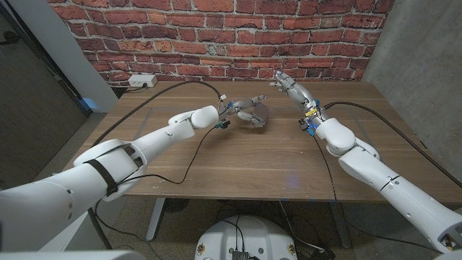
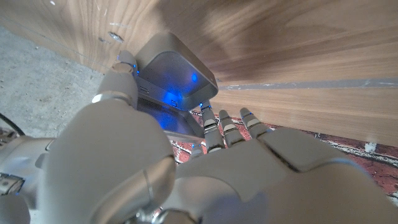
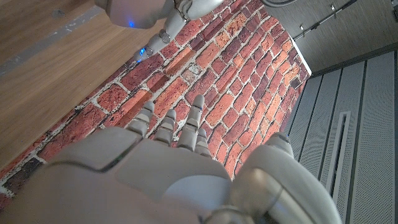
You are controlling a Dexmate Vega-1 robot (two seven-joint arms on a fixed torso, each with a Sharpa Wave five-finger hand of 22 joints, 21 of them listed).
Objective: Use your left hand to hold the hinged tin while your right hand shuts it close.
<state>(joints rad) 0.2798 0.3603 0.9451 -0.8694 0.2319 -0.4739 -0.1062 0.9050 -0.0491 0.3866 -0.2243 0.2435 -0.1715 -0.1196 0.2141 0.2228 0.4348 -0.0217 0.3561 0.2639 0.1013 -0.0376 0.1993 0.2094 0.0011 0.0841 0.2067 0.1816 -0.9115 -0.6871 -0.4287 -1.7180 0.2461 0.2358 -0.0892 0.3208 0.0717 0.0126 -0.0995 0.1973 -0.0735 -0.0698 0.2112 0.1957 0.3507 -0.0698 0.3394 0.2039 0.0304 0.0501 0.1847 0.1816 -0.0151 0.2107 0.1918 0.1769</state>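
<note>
**Tin held, lid still open; closing not begun**

Nearest: wooden table (image 1: pixel 238 162), bare across its near half, with both arms crossing in from the near corners.

Mid-table, slightly right of centre: hinged tin (image 1: pixel 260 114) held up off the wood, gripped by the left hand (image 1: pixel 242 110). Seen in the left wrist view, tin (image 2: pixel 177 74) braced between thumb on one side and fingers (image 2: pixel 224 127) on the other, lid raised and tilted back, not down on the base. Holding half of the task judged done.

Farther and to the right: right hand (image 1: pixel 291 87) raised above the table near the far edge, fingers spread, grasping nothing, well apart from the tin. In the right wrist view, fingers (image 3: pixel 174 127) extended toward the brick wall (image 3: pixel 205 74).

Far left edge: a white power strip (image 1: pixel 141 81) against the wall.

Remaining, by judgement: bring right hand across to the lid, press it down until shut.
</note>
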